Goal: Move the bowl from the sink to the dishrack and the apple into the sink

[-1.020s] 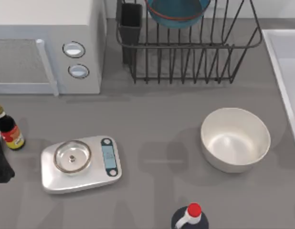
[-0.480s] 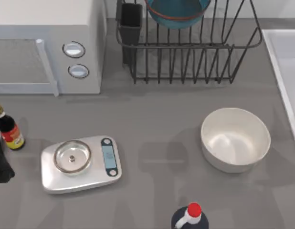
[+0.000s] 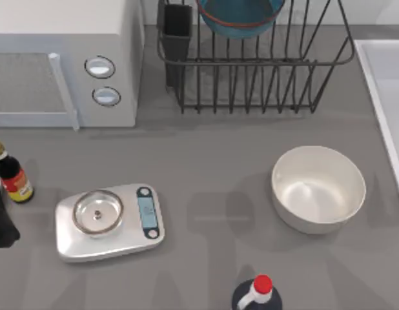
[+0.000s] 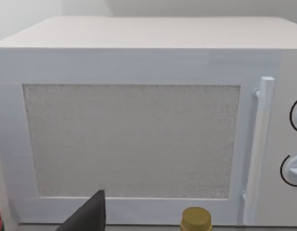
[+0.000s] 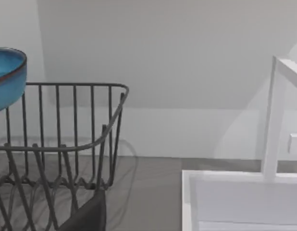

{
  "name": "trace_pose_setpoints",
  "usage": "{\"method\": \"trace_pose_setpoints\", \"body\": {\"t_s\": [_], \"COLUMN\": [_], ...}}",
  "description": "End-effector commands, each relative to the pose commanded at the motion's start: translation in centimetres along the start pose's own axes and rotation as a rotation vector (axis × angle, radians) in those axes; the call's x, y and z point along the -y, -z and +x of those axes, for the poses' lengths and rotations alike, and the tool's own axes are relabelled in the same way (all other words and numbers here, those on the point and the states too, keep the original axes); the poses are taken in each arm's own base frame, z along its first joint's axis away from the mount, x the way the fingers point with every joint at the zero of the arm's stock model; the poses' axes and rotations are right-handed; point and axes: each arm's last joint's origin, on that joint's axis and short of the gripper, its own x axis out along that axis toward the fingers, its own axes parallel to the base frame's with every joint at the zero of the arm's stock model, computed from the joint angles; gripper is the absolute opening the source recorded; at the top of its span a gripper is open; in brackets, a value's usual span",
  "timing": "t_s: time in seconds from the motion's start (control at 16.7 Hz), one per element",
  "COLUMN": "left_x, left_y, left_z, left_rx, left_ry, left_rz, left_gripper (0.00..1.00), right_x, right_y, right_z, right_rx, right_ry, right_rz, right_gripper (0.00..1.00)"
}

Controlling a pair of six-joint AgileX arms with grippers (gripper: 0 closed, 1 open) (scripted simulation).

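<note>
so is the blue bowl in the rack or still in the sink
In the rack: the bowl sits among the rack's black bars, well apart from the sink.

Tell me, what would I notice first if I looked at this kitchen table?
Probably the teal-blue bowl, sitting in the black dishrack at the back of the table. Next, the big white bowl standing alone towards the right, in front of the rack. At the back left stands a large microwave, with a silver kitchen scale in front of it.
</note>
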Motion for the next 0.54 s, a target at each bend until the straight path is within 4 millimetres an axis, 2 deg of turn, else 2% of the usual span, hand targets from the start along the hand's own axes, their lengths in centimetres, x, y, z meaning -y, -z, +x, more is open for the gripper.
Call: {"method": "trace_pose_setpoints", "body": {"t_s": [0.24,0.54], "left_x": [0.0,0.0], "left_y": [0.0,0.0], "left_z": [0.0,0.0], "left_rx": [0.0,0.0], "left_ry": [0.0,0.0], "left_rz": [0.0,0.0], "left_gripper": [1.0,1.0], "right_x": [-0.3,-0.3], "right_y": [1.8,2.4], "right_z": [-1.7,-2.1], "right_rx": [-0.026,-0.039], "right_ry": [0.062,0.081], "right_rz": [-0.01,-0.015], "right_gripper": [1.0,1.0]}}
